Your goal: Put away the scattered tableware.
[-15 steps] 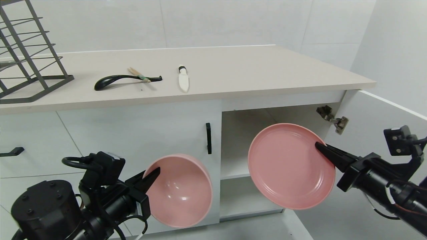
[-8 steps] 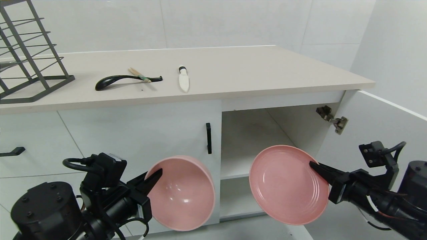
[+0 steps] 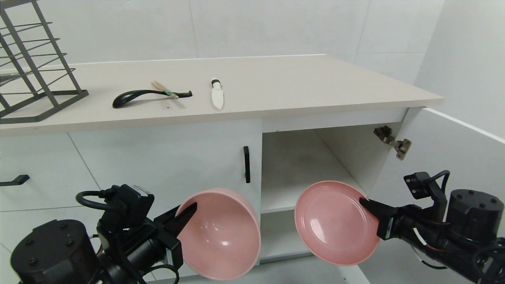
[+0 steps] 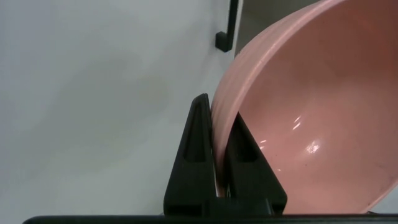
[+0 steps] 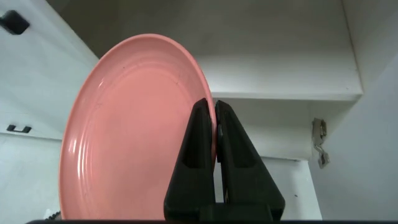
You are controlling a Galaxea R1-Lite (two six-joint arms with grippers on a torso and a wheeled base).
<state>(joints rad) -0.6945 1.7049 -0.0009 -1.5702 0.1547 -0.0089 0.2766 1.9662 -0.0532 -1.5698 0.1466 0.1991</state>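
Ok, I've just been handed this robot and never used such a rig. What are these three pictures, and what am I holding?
It is a two-armed robot facing a kitchen counter. The wide picture comes from a camera on its head, looking forward and down. The other two come from a camera on each wrist, looking along that arm's black pincer. The left gripper is shut on the rim of a pink bowl. The right gripper is shut on the rim of a pink plate, held on edge in front of the open cupboard. On the counter lie a black spoon, chopsticks at its handle, and a white knife. A wire rack stands at the left end.
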